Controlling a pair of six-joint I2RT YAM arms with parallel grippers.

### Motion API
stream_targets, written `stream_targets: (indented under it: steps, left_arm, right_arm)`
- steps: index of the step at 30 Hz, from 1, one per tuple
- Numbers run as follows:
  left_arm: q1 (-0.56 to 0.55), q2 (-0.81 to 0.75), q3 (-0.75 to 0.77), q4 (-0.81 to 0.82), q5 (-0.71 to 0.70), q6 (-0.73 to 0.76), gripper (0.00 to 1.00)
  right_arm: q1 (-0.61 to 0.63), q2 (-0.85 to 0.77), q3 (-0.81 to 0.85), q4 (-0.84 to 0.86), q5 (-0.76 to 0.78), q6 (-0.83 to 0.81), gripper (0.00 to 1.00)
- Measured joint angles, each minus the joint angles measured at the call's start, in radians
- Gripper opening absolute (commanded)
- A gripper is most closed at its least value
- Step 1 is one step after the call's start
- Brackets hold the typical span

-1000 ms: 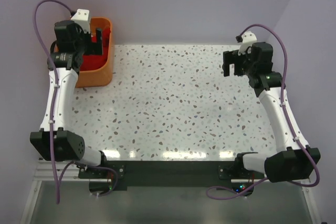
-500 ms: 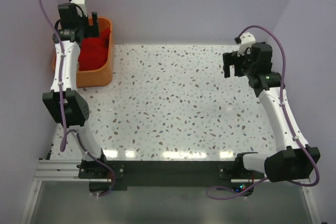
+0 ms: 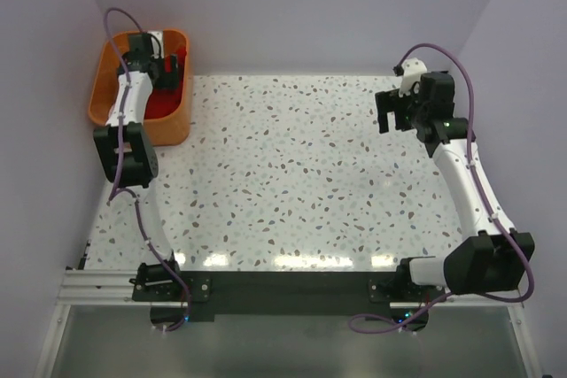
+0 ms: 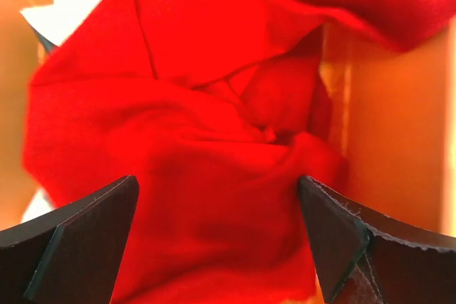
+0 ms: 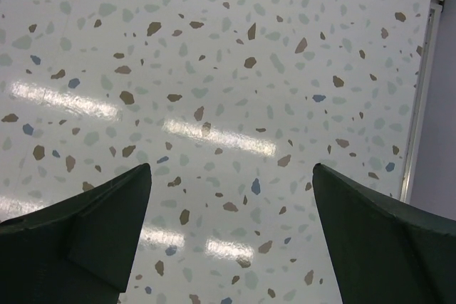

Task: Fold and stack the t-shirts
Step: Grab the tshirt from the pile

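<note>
Left claw (image 4: 217, 183) is now diving into the orange basket (image 3: 106, 99).
It is spreading wide over the red t-shirt (image 4: 178, 105), readying a grab; right claw (image 5: 231, 169) is idling wide.

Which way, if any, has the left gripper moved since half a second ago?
Yes. The left gripper has dropped from the orange basket's far rim into the basket, open over the red t-shirt.

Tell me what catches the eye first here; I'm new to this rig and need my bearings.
The bright red t-shirt lies bunched in the orange basket at the far left corner of the speckled table, with the left end effector open over it. The right end effector hangs open above the table at the far right.
</note>
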Motion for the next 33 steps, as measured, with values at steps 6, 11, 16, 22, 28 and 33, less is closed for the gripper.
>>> stream_targets:
  steps: [6,11,16,22,28,33]
  left_arm:
    - [0.000,0.048,0.000,0.002,-0.014,-0.006,0.56]
    - [0.000,0.040,0.000,0.022,-0.012,-0.003,0.25]
    - [0.001,-0.021,0.000,0.047,-0.013,0.000,0.00]
    - [0.009,-0.200,0.015,0.130,-0.017,0.000,0.00]
    - [0.038,-0.391,0.018,0.344,0.030,-0.016,0.00]
    - [0.031,-0.441,0.063,0.529,0.145,-0.080,0.00]
  right_arm:
    - [-0.001,0.029,0.000,0.000,0.000,-0.008,0.98]
    - [-0.001,0.029,0.002,0.000,0.000,-0.010,0.99]
    - [-0.002,0.029,0.002,0.000,-0.002,-0.010,0.99]
    - [-0.002,0.027,0.001,0.000,-0.012,-0.009,0.99]
    - [-0.002,0.013,0.001,0.000,-0.028,-0.006,0.99]
    - [-0.002,-0.010,0.001,0.000,-0.031,-0.001,0.99]
